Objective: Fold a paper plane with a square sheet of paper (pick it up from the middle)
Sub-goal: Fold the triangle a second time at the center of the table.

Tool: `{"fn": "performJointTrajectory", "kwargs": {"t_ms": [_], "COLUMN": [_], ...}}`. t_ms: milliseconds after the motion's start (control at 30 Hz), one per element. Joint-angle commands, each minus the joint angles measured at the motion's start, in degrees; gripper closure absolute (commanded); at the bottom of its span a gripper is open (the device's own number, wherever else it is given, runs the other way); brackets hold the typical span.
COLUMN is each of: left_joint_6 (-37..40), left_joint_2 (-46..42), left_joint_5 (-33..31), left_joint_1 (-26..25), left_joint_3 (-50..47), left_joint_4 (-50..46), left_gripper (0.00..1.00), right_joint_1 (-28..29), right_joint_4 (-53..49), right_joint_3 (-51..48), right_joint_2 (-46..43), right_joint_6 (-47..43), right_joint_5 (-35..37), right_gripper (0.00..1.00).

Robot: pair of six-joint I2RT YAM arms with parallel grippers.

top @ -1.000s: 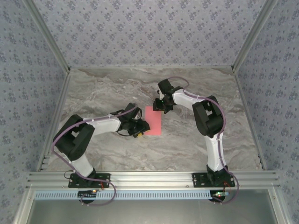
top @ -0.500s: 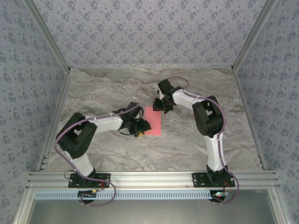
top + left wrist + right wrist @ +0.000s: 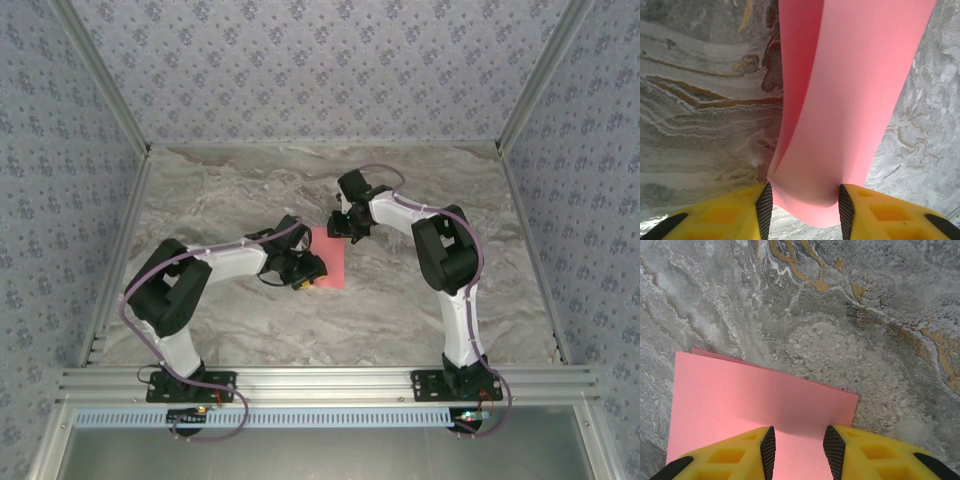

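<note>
The square sheet of paper (image 3: 334, 256) is salmon pink and lies folded to a narrow strip on the marble table (image 3: 230, 190) between the two arms. My left gripper (image 3: 308, 274) is at its near left corner. In the left wrist view the sheet (image 3: 855, 95) bows up in a trough, and its edges press against both pads of my left gripper (image 3: 802, 205). My right gripper (image 3: 343, 232) is at the far end. In the right wrist view its jaws (image 3: 799, 445) stand apart on top of the flat sheet (image 3: 745, 390), with nothing pinched between them.
Patterned walls close the table at the back and both sides, and metal rails (image 3: 330, 380) run along the near edge. Bare marble lies all round the sheet.
My left gripper has slid a little to the right onto the sheet's near left corner and closed slightly. The right arm has not moved.
</note>
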Motion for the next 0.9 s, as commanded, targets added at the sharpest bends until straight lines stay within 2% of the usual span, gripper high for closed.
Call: {"fn": "performJointTrajectory", "kwargs": {"t_ms": [0,333,867], "left_joint_6": [0.2,1.1,3.5], "left_joint_2": [0.5,-0.4,-2.0], "left_joint_5": [-0.4,-1.0,0.3], "left_joint_1": [-0.4,-0.2,2.8], "left_joint_3": [2.1,2.9,2.5], "left_joint_4": [-0.4,-1.4,0.3], "left_gripper": [0.59,0.65,0.65], "right_joint_1": [-0.3,-0.1,0.0], "right_joint_4": [-7.7,-7.7,-7.8], "right_joint_3": [-3.6,-3.7,-3.8], "right_joint_2": [4.4,4.3,4.3], "right_joint_6": [1.0,0.8,0.9], "right_joint_5": [3.4,3.6,3.8], "right_gripper": [0.61,0.61,0.61]}}
